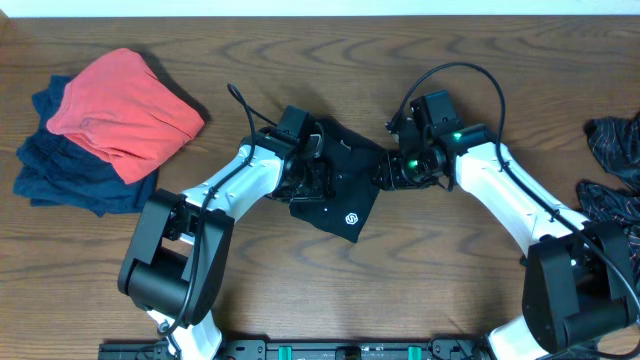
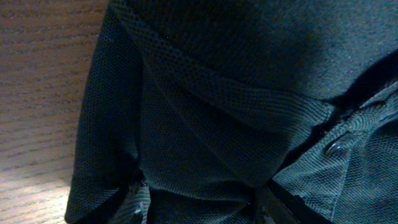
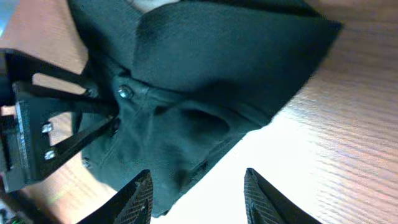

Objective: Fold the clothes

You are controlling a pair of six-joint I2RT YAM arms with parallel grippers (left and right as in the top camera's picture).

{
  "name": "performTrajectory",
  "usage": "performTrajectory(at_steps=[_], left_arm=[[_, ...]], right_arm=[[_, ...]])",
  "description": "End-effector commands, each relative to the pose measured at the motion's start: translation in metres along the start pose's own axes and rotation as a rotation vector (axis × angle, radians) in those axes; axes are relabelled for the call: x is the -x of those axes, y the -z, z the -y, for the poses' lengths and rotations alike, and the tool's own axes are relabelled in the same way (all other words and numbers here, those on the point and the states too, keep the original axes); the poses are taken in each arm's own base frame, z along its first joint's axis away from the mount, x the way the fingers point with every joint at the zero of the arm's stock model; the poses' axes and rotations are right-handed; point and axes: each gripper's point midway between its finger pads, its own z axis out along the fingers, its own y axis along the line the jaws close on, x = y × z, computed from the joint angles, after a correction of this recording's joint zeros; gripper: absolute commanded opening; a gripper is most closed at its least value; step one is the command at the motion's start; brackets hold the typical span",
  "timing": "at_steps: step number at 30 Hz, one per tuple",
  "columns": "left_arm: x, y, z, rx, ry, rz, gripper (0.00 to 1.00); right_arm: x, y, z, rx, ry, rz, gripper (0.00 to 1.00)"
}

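Since the right gripper hangs jaws apart by the black shirt at centre frame, square its folded edge first; whether the left gripper, seemingly buried in cloth, is clamped cannot be told.

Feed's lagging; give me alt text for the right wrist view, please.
A black shirt, partly folded with a button showing, lies on the wooden table. The right end effector stands open at the frame's bottom, holding nothing.

Black shirt lies bunched, partly folded over.
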Motion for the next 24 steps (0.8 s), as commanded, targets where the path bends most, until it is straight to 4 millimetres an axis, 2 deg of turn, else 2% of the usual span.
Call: performTrajectory(at_steps=[1,5,11,14,15,17,22,24], left_arm=[[-0.013,-0.022,-0.024,0.094,0.030,-0.054,0.54],[-0.013,-0.022,-0.024,0.094,0.029,-0.054,0.55],[-0.013,-0.022,-0.024,0.094,0.030,-0.054,0.55],[-0.013,-0.022,-0.024,0.094,0.029,-0.054,0.55],[-0.013,-0.022,-0.024,0.094,0.030,-0.055,0.55],[-0.013,-0.022,-0.024,0.094,0.030,-0.055,0.55],[-0.014,-0.022,-0.024,0.095,0.031,-0.058,0.55],[-0.014,-0.022,-0.024,0.095,0.032,-0.059,0.55]], right_arm=[[0.000,0.001,-0.012,0.055,0.028,-0.007,0.46],[-0.007,-0.009,-0.008,0.048,0.016,-0.041,0.45],[-0.016,-0.040,-0.008,0.064,0.013,-0.103,0.41],[-0.016,-0.056,-0.007,0.064,0.012,-0.113,0.29],[-0.017,-0.059,-0.005,0.054,0.006,-0.119,0.17],[-0.021,-0.061,0.011,-0.021,-0.046,-0.133,0.01],[-0.024,-0.048,0.068,-0.297,-0.162,-0.114,0.01],[-0.023,-0.045,0.075,-0.325,-0.162,-0.107,0.01]])
